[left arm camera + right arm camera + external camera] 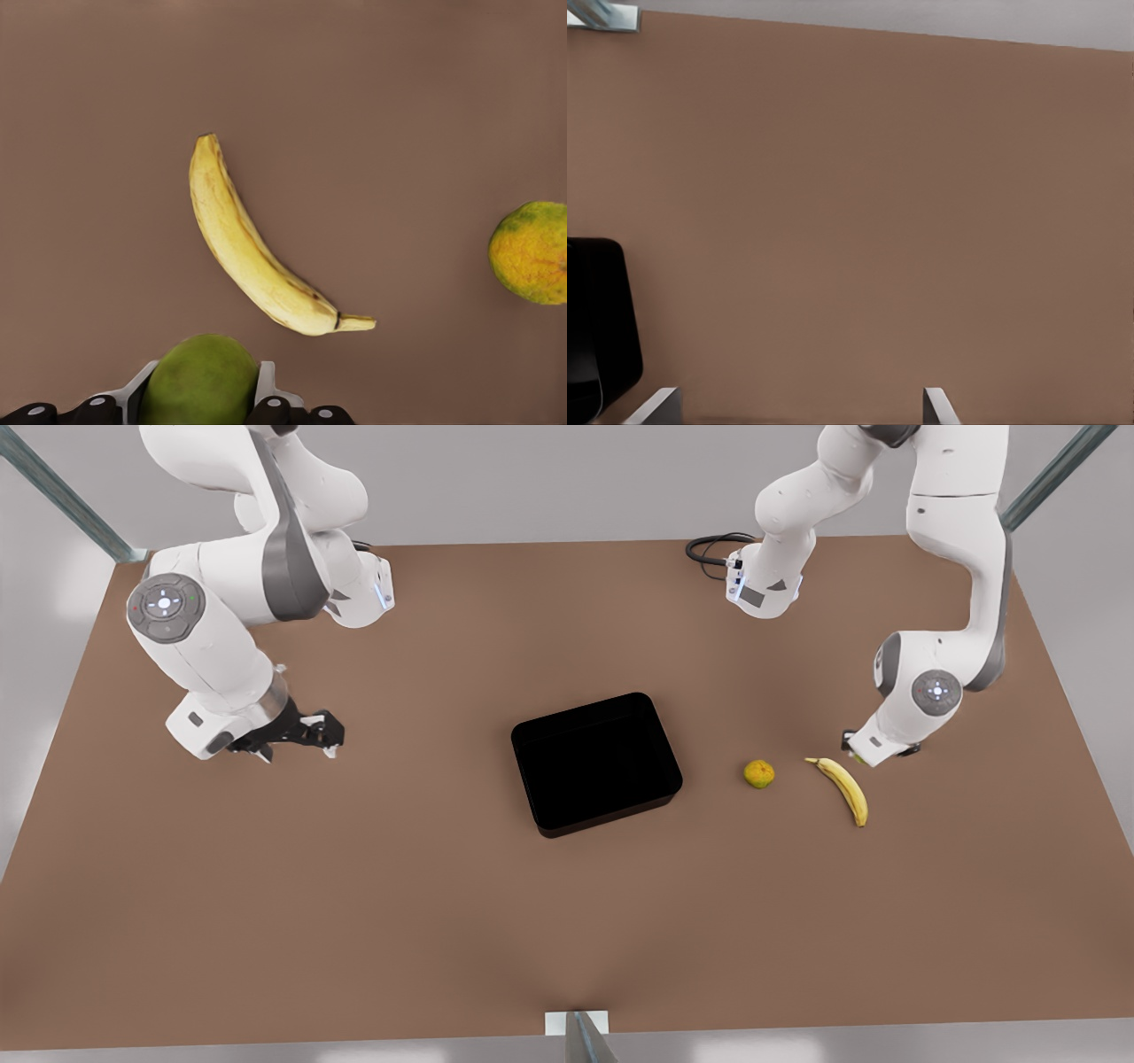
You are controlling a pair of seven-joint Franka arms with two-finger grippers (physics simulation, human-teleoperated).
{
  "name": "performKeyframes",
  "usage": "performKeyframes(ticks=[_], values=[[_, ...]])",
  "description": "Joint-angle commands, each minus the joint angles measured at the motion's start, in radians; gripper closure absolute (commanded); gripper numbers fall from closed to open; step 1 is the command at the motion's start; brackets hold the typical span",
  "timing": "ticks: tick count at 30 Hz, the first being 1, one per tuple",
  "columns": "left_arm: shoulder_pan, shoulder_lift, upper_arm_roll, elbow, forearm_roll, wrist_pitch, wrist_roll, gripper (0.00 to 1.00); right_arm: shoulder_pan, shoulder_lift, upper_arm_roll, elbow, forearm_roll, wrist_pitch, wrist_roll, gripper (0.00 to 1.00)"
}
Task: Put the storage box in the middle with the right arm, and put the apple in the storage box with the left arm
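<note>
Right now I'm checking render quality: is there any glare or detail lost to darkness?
Front view: the storage box interior renders flat black, with faint gloss along its walls. Left wrist view: the apple, evenly lit, sits between the left gripper's fingers.

A simulated robot lab: a bare brown table (354,912) with metal frame posts (62,496) against grey walls.

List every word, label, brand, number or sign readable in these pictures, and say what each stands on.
None: no readable text stands anywhere.
storage box: plain black, unmarked.
apple, between the left claw fingers: no sticker.
banana and orange-yellow fruit: no labels.
Arm joint caps: small light dots, no letters.
right claw, open over bare table: unmarked.
</note>
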State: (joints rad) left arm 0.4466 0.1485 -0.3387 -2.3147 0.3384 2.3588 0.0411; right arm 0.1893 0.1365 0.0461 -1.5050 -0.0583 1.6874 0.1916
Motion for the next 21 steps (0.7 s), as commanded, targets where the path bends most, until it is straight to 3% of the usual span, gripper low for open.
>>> performKeyframes(ticks=[1, 10, 12, 18, 19, 21], values=[[-0.002, -0.007, -0.016, -0.002, -0.306, -0.007, -0.006, 0.36, -0.004, 0.001, 0.0, 0.0, 0.0, 0.0, 0.0, 0.0], [-0.019, -0.075, -0.457, 0.072, -0.529, -0.112, -0.487, 0.36, -0.028, -0.002, -0.008, 0.003, 0.017, 0.0, 0.012, 0.0], [-0.117, -0.064, -0.461, 0.107, -0.549, -0.102, -0.606, 0.36, -0.03, 0.0, -0.008, 0.003, 0.018, 0.0, 0.011, 0.0], [-0.322, 0.048, -0.433, 0.218, -0.546, -0.02, -0.802, 0.35, -0.031, 0.006, -0.008, 0.003, 0.018, 0.0, 0.011, 0.0], [-0.42, 0.075, -0.335, 0.251, -0.542, -0.01, -0.803, 0.35, -0.031, 0.005, -0.008, 0.003, 0.018, 0.0, 0.011, 0.0], [-0.756, 0.149, 0.012, 0.353, -0.542, -0.009, -0.803, 0.35, -0.031, 0.006, -0.008, 0.003, 0.018, 0.0, 0.009, 0.0]])
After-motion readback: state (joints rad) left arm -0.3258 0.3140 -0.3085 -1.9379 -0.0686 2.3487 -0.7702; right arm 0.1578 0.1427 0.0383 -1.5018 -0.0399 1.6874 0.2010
